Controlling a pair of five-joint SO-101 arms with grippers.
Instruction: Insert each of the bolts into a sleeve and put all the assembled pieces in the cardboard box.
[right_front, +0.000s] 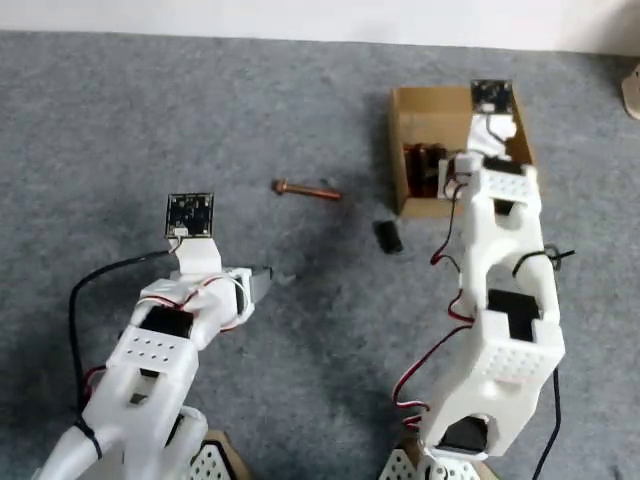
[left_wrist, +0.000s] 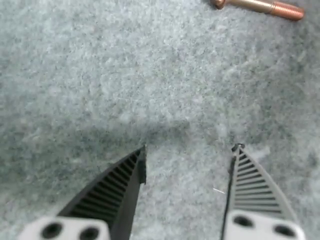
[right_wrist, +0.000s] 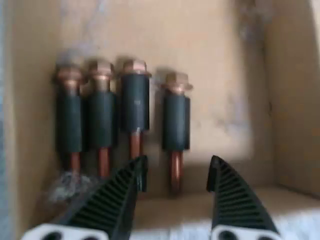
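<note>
We log left claw (left_wrist: 190, 148) released near bolt (left_wrist: 260, 6) | right claw (right_wrist: 177, 161) released over sleeved bolts (right_wrist: 135, 102) in cardboard box (right_wrist: 292, 100)

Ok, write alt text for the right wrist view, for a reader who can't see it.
Four copper-coloured bolts, each pushed through a dark sleeve, lie side by side on the floor of the cardboard box. The right end effector hangs over them, open and empty.

Grey table (right_front: 150, 120): 1 bolt (right_front: 307, 189), 1 sleeve (right_front: 388, 236), cardboard box (right_front: 430, 101)
</note>
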